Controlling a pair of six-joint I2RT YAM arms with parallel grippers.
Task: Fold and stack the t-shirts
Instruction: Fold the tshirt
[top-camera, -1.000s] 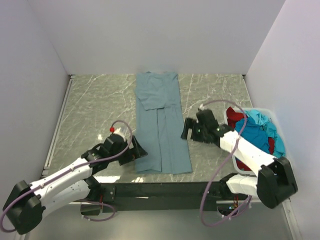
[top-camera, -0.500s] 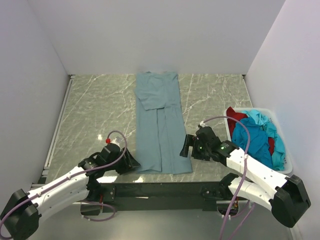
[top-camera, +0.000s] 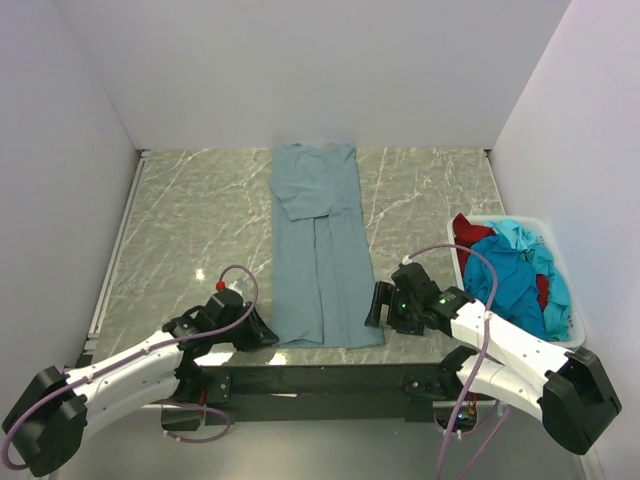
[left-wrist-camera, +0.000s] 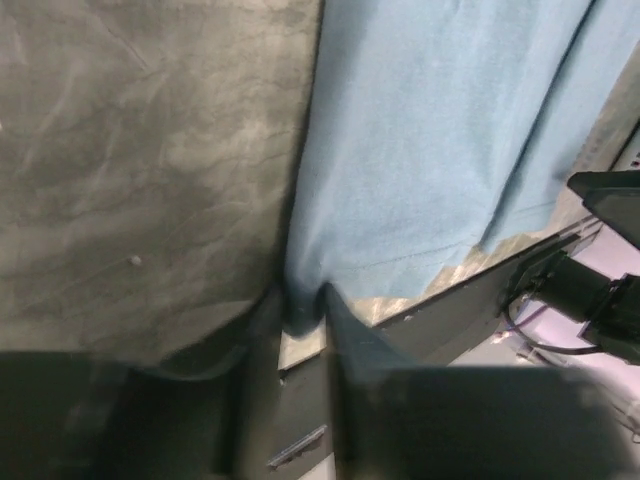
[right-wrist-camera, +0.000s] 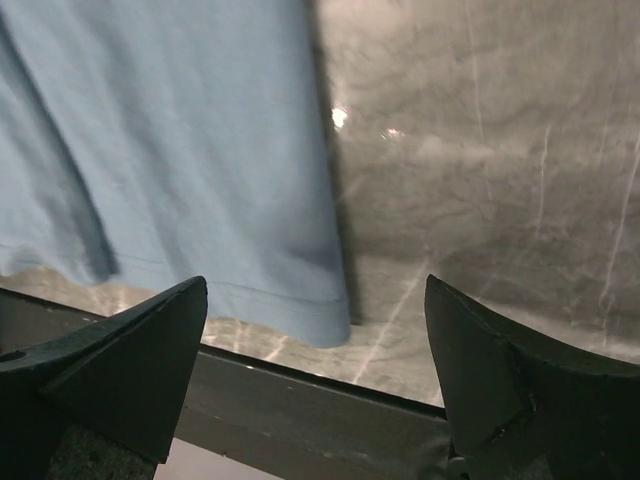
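Tabletop (top-camera: 190, 220) seen from above: the grey tee (top-camera: 320, 250) lies flat down the middle as a long strip, its hem at the near edge. The left claw (top-camera: 262, 335) sits low at the hem's near-left corner. The right claw (top-camera: 378, 305) is just beside the hem's near-right corner. A bin (top-camera: 456, 262) stands at the right, well apart from the strip, with a blue tee (top-camera: 510, 285) and a red tee (top-camera: 468, 232) heaped in it.

Left wrist view: the left claw (left-wrist-camera: 303, 320) is narrow, and its fingers (left-wrist-camera: 345, 345) stand on either side of the grey tee (left-wrist-camera: 440, 130) at its corner. The cloth fills the small gap between them. Whether it is pinched tight I cannot tell.

Right wrist view: the right claw (right-wrist-camera: 315, 290) is spread wide and holds nothing. The corner of the grey tee (right-wrist-camera: 170, 130) lies flat on the tabletop (right-wrist-camera: 480, 150) between the two fingers (right-wrist-camera: 130, 360), apart from both. The cloth is nearer the left one.
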